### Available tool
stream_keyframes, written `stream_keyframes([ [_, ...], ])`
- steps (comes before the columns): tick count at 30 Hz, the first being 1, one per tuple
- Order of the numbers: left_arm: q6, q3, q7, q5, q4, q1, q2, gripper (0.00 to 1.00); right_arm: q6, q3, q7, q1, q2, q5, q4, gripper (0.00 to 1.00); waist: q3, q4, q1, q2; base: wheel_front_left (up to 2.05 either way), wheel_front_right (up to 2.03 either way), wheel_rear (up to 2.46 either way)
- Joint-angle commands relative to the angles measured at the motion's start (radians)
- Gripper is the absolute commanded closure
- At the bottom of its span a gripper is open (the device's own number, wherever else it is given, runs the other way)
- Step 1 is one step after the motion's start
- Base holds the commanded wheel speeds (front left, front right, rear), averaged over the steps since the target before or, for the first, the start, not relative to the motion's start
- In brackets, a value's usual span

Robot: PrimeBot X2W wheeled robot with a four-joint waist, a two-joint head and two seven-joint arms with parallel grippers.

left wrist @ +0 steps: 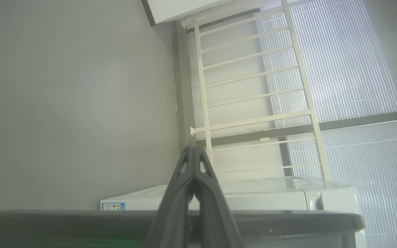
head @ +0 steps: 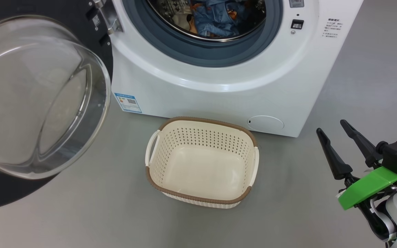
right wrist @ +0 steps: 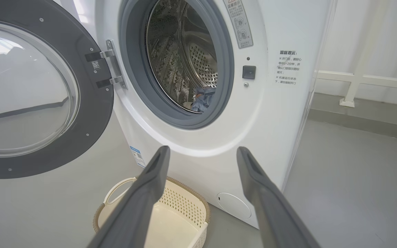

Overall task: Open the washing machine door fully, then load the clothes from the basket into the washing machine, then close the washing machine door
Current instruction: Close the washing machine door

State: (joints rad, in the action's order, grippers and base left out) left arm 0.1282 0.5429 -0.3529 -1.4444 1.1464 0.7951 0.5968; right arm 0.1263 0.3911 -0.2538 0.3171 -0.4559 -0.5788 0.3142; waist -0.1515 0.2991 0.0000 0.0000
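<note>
While the washing machine door [head: 29, 103] stands wide open, the clothes [head: 215, 19] lie inside the washing machine [head: 219, 86] — the basket [head: 198, 119] sits just before it. Fingers of the right gripper [head: 331, 126] stand apart; those of the left gripper [left wrist: 194, 150] are pressed together.

A white railing [right wrist: 355, 84] stands on a raised grey kerb [right wrist: 374, 112]. Pale slatted blinds [left wrist: 357, 69] hang just behind the railing. A smooth grey floor [head: 288, 206] spreads out before it.
</note>
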Motion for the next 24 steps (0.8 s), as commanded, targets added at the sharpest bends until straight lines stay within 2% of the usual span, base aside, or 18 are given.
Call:
stream_keyframes([
  [1, 0.002, -0.021, -0.061, 0.005, -0.005, 0.009, 0.044, 1.0, 0.004, 0.009, -0.008, 0.005, -0.013, -0.01, -0.019, 0.0, 0.007, 0.005, 0.0, 0.0, 0.0, 0.0, 0.0],
  [16, 0.002, -0.136, -0.424, 0.019, -0.145, -0.074, 0.02, 1.0, 0.004, -0.017, -0.008, -0.03, 0.05, -0.007, -0.019, 0.0, 0.054, 0.03, 0.0, 0.0, 0.0, 0.0, 0.0],
  [24, -0.012, -0.142, -0.593, -0.038, -0.257, -0.119, -0.02, 1.0, 0.004, -0.033, -0.008, -0.055, 0.081, -0.002, -0.018, 0.0, 0.093, 0.033, 0.0, 0.0, 0.0, 0.0, 0.0],
])
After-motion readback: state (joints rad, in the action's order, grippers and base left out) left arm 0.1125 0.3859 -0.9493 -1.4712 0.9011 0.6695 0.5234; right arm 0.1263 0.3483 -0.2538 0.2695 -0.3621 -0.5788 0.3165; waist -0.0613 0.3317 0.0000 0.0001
